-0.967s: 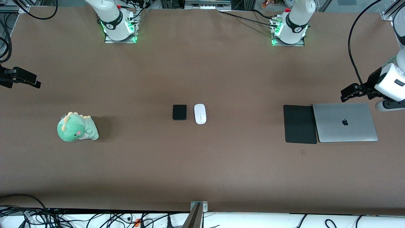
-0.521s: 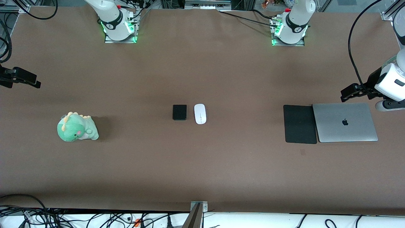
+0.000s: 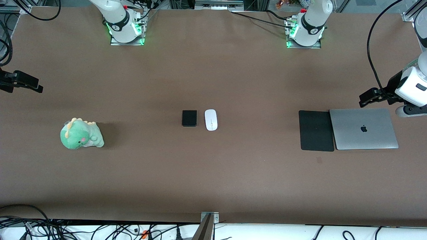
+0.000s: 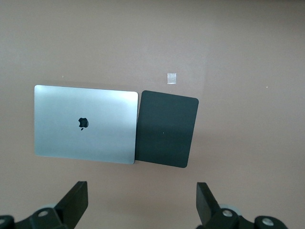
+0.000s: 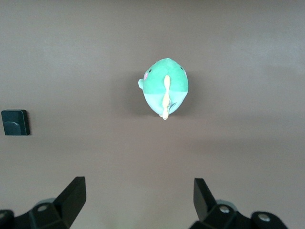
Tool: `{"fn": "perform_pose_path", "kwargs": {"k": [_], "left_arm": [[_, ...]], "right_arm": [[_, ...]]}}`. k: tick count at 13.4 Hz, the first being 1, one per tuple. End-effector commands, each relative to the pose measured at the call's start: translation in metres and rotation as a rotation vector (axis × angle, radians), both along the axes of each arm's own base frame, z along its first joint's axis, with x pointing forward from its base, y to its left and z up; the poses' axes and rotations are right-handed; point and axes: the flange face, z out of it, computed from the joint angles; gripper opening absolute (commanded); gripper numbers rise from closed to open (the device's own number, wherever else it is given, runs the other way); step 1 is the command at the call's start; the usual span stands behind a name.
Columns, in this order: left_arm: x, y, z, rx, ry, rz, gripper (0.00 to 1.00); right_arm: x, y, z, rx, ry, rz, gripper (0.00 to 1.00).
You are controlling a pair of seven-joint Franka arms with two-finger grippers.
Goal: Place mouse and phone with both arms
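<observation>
The mouse (image 3: 210, 119) is seen at the middle of the table (image 3: 213, 173), a flat white oval with a thin grey line at its middle, lying flat with its long axis toward the robots' bases. Just beside it, toward the right arm's end and apart from it by a narrow gap, the phone (image 3: 189, 118) is laid flat: a plain matte black slab with rounded corners, about as large as the mouse. In the right wrist view the whole phone (image 5: 15, 122) is caught at the edge.

The left gripper (image 3: 368, 98) is held in the air at the left arm's end of the table, over the bare table just beside the laptop (image 3: 363, 129); its fingers (image 4: 76, 200) are spread wide and nothing is between them. A black pad (image 3: 316, 130) is set against the laptop's side, toward the mouse.

The right gripper (image 3: 28, 84) is held in the air at the right arm's end, its fingers (image 5: 74, 193) likewise spread wide and empty. A green plush (image 3: 81, 134) is seen on the table near it, well apart from the phone.
</observation>
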Motion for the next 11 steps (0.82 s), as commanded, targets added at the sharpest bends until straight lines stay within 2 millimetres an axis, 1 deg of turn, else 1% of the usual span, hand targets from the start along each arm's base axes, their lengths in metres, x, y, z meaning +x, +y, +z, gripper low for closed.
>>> {"fn": "perform_pose_path", "kwargs": {"k": [1,11], "left_arm": [[-0.0005,-0.0019,0.0040,-0.022,0.004,0.012,1.00],[0.0002,-0.0058,0.0014,-0.045,0.004,0.015,1.00]], "right_arm": [[-0.0047,0.0011,0.0057,-0.011,0.005,0.001,1.00],[-0.0047,0.0011,0.0057,-0.011,0.005,0.003,1.00]]}}
